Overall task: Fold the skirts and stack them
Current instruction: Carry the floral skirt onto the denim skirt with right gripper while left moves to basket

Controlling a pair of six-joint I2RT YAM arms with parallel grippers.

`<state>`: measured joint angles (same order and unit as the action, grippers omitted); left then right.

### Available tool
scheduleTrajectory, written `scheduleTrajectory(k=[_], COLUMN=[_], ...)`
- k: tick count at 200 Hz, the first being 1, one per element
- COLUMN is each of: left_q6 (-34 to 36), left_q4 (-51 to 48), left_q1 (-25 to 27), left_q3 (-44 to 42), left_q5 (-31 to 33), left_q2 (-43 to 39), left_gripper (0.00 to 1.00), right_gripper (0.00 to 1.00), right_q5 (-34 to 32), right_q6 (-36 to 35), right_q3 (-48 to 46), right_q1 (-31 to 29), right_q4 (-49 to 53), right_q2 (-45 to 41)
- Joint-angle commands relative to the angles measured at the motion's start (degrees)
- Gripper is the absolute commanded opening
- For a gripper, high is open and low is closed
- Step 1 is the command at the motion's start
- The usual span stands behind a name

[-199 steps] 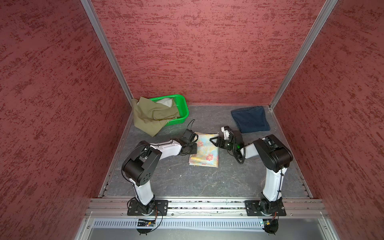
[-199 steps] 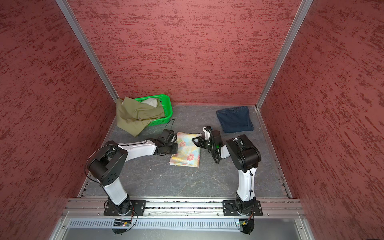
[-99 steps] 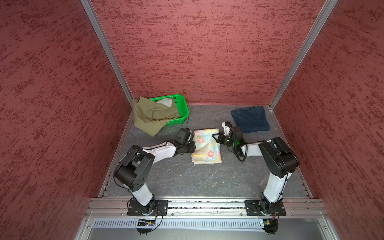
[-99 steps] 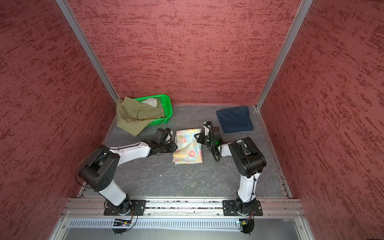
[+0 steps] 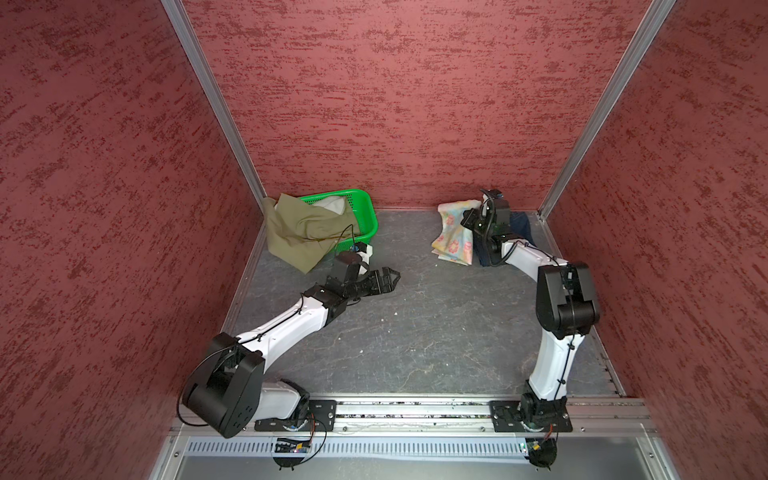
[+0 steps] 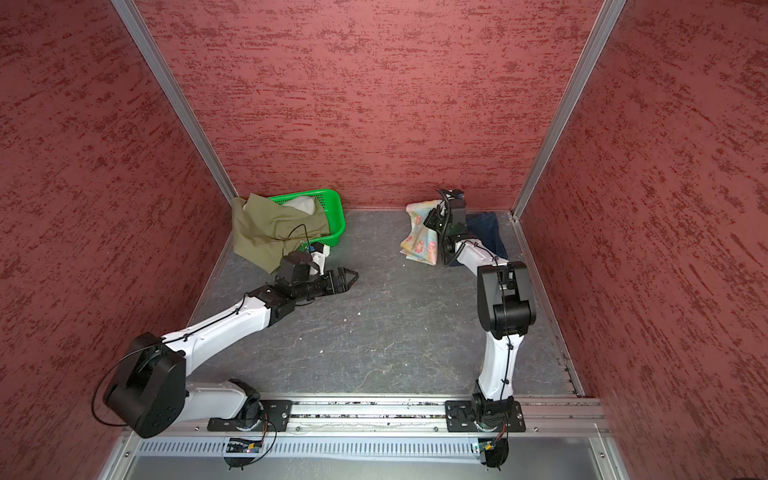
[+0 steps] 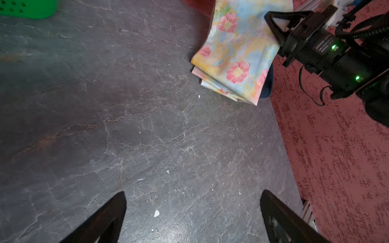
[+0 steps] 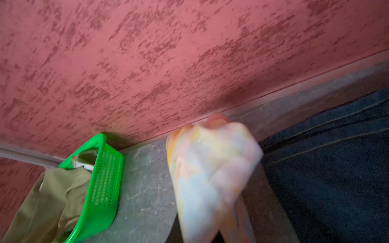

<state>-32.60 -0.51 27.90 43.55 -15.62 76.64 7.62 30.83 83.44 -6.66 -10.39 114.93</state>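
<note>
The folded pastel floral skirt (image 5: 452, 237) hangs from my right gripper (image 5: 468, 219), which is shut on its upper edge at the back right; in the right wrist view the blurred cloth (image 8: 210, 178) hides the jaws. The folded dark blue denim skirt (image 5: 522, 224) lies on the floor just right of it, partly behind the arm. The olive-green skirt (image 5: 297, 232) drapes over the green basket (image 5: 365, 208) at the back left. My left gripper (image 5: 386, 277) stands open and empty well above the bare floor, fingers (image 7: 113, 212) wide apart.
Red textured walls close in the back and both sides, and the denim skirt lies close to the back right corner. A metal rail (image 5: 415, 409) runs along the front edge. Small white crumbs (image 7: 156, 213) dot the grey floor.
The left gripper let go of the floral skirt, opened wide and rose. The right gripper shut on the skirt and carried it from the middle to the back right.
</note>
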Motion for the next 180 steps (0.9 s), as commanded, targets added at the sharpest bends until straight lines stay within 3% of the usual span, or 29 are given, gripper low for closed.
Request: scheduleTrajectory(k=[1,29,66,97,123,175,180], left_q6=[-1.0,-1.1,-1.2,-1.4,-1.9,-3.0,-3.0], left_q4=[2.3,2.5,1.4,-0.1,-1.2,-6.0,-7.2], left_q1=[-0.2,-0.3,-0.3,-0.4,-0.5,-0.8,-0.8], left_q3=[-1.7,-2.4,-2.9,-3.7,-4.3,-3.5,-3.0], left_q5=[-0.6,-0.3,0.8,2.2,3.2,7.9,8.9], left_q2=[-0.9,-1.2,-3.0,-5.2,-6.9,-10.2,-10.6], left_gripper=[1.0,1.0,1.0,1.0,1.0,1.0,1.0], right_gripper=[0.0,0.0,0.0,0.0,0.0,0.0,0.07], right_q5=[-4.5,-7.5,-9.7,-11.7,-12.4,-14.5,-14.7], right_q6=[1.0,8.1,20.5,26.0,27.6,26.9,26.2], right_q3=[6.4,6.4,-2.0,-10.6,-13.7,-12.2,-11.3], right_q1=[1.4,4.4,10.8,15.2,17.3,17.4,17.4], right_q4=[0.9,-3.7,-11.6,-16.9,-18.1,-8.9,-6.5], right_q2=[2.5,2.6,-0.9,-3.8,-3.6,-1.1,-1.0])
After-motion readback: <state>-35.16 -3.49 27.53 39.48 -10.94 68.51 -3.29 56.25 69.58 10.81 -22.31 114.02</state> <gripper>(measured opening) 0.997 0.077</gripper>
